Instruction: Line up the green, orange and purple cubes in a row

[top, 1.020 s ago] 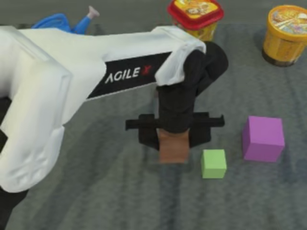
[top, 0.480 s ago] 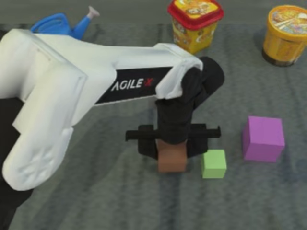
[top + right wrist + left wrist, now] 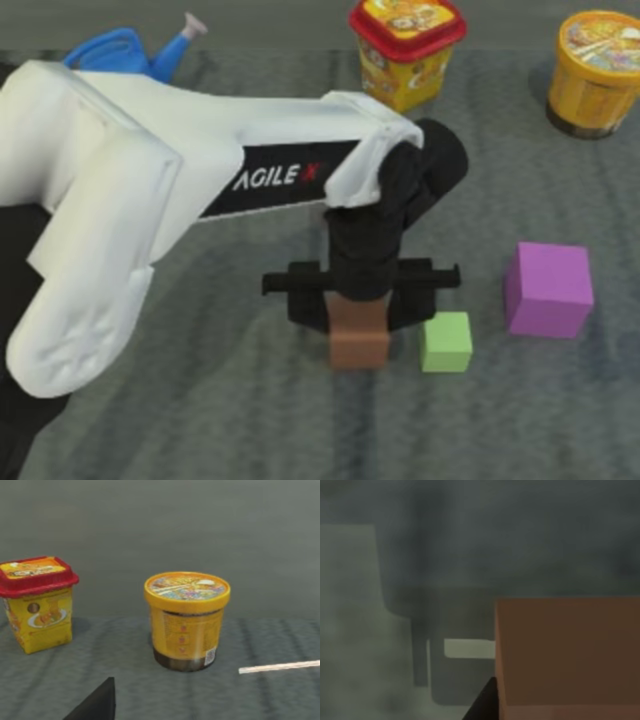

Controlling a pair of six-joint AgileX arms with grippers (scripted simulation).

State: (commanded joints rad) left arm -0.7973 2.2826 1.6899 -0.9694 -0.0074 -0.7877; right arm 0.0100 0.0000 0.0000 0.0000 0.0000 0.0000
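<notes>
Nearest the bottom of the top view, the orange cube [image 3: 359, 338] sits under the left gripper [image 3: 358, 300], whose black crossbar spans above it. The fingers are at the cube's sides, but whether the gripper still has hold of it cannot be told; the cube rests on the table [image 3: 230, 420]. In the left wrist view the orange cube [image 3: 567, 657] fills the near field, with one dark fingertip [image 3: 482, 705] at its edge.

The relation that matters lies to the right: the green cube [image 3: 446, 341] stands just beside the orange one, a narrow gap between them, both at about the same depth on the table. Farther right and slightly farther back is the purple cube [image 3: 548, 288], apart from the green one. The three already run roughly left to right, so the judgement is that the orange cube is already down, and the gripper needs only to be fully open and move away; the risk is nudging the green cube, which lies close to the gripper's right end.

Beyond them, at the table's far edge, stand a red-lidded tub [image 3: 406, 45], a yellow cup [image 3: 600, 70] and a blue watering can [image 3: 135, 45], all well clear.

The right arm is out of the top view; its gripper [image 3: 95, 705] shows only as a dark tip.
</notes>
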